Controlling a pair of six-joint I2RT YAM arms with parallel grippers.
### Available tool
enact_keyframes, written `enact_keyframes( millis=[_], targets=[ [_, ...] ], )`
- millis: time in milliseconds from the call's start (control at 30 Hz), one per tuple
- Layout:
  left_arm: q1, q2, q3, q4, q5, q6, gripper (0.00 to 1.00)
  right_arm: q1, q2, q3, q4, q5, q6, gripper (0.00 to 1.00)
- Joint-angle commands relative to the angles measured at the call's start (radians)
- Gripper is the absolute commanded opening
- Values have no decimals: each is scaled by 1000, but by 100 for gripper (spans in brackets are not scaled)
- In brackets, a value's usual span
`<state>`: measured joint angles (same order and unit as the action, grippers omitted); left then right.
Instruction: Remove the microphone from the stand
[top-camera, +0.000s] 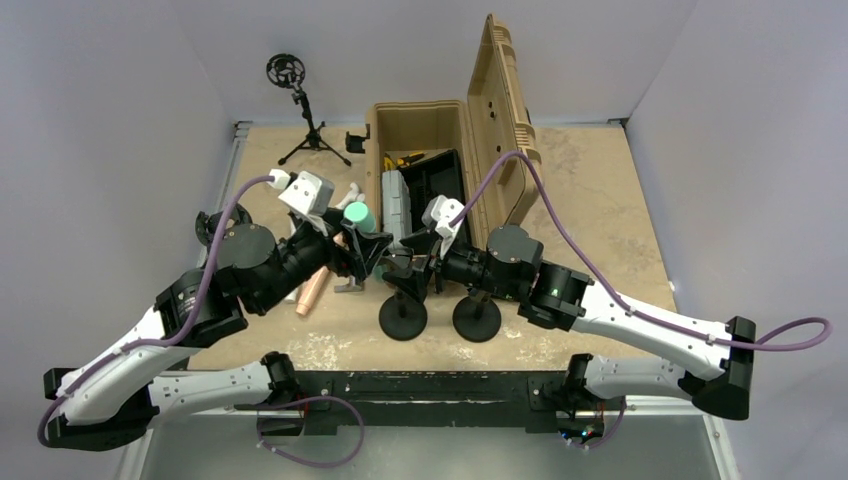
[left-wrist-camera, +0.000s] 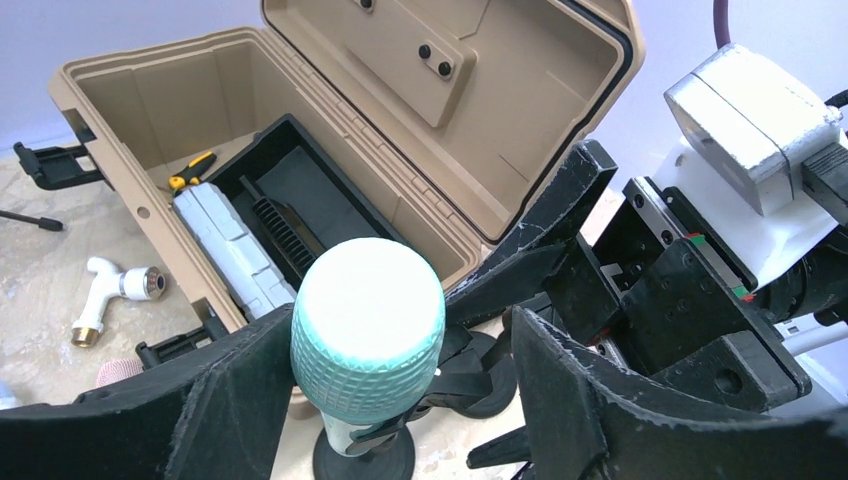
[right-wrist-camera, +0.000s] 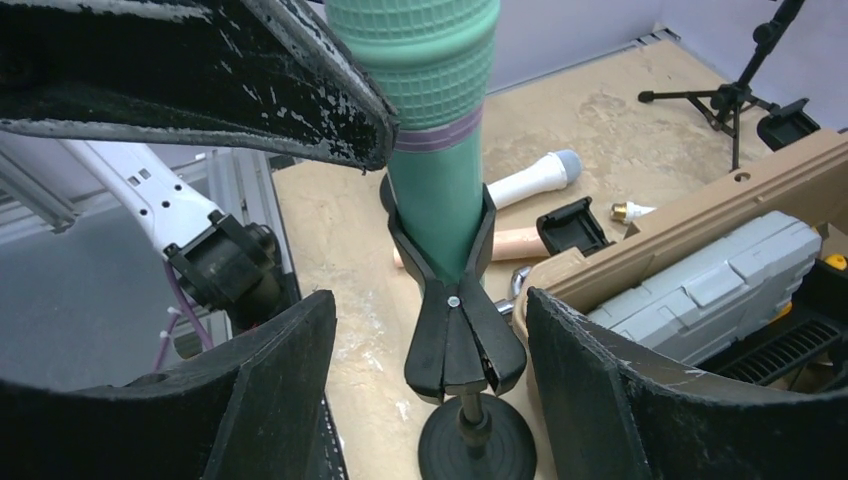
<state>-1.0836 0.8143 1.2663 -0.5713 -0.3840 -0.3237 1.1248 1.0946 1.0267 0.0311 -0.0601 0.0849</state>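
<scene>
Step in hand: pre-grasp. Mic sits clipped in the stand, frame centre. Left claw straddles its head, part open, gripping nothing. Right claw brackets the clip, likewise empty. Next, in my judgement: brace stand, close on mic, lift.

No text, label or number is readable.

Open tan toolbox holding a grey case, small tripod to its left
</scene>
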Motion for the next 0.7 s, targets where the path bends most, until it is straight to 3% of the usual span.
enact_keyframes(
  millis=[0, 133, 300, 667],
  targets=[
    [7, 1, -18, 38, 36, -18, 72, 1, -5, -15, 22, 45, -15, 67],
    [10, -11, -38, 31, 27, -22, 68, 1, -7, -24, 30, 65, -17, 66],
    [14, -15, -51, 22, 12, -29, 77, 1, -12, -19, 32, 127, -16, 68],
    [20, -17, -53, 40, 30, -12, 47, 1, 8, -26, 37, 106, -32, 66]
  ],
)
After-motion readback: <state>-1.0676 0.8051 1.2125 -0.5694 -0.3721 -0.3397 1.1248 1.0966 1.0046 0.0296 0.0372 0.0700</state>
